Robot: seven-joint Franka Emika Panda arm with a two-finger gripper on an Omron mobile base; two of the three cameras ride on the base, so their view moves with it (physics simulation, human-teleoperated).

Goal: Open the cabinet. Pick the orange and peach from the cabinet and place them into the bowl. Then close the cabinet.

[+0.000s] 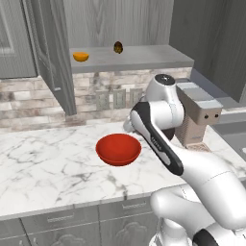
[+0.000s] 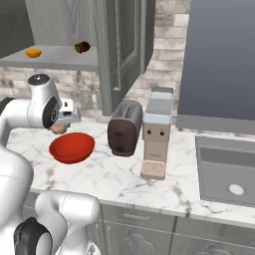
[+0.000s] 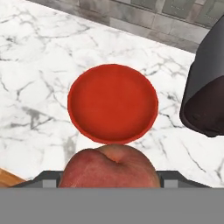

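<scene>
The cabinet (image 1: pixel 53 57) stands open, its doors swung out and its grey shelf (image 2: pixel 64 59) bare to view. On the shelf's left part lies the orange (image 1: pixel 80 56) (image 2: pixel 33 52). My gripper (image 2: pixel 61 123) hangs over the counter just in front of the bowl, shut on the peach (image 2: pixel 58 129) (image 3: pixel 109 168), which bulges between the fingers at the bottom of the hand view. The glossy red bowl (image 1: pixel 118 149) (image 2: pixel 71 147) (image 3: pixel 113 103) sits on the marble counter right below and ahead of the peach, with nothing in it.
A dark brown-and-yellow small object (image 1: pixel 118 46) (image 2: pixel 82 47) rests on the shelf right of the orange. A dark toaster (image 2: pixel 124 128) (image 3: pixel 208 87) stands close to the bowl's right, then a coffee machine (image 2: pixel 157 134) and a sink (image 2: pixel 226 172). The open right door (image 2: pixel 117 50) hangs above the toaster.
</scene>
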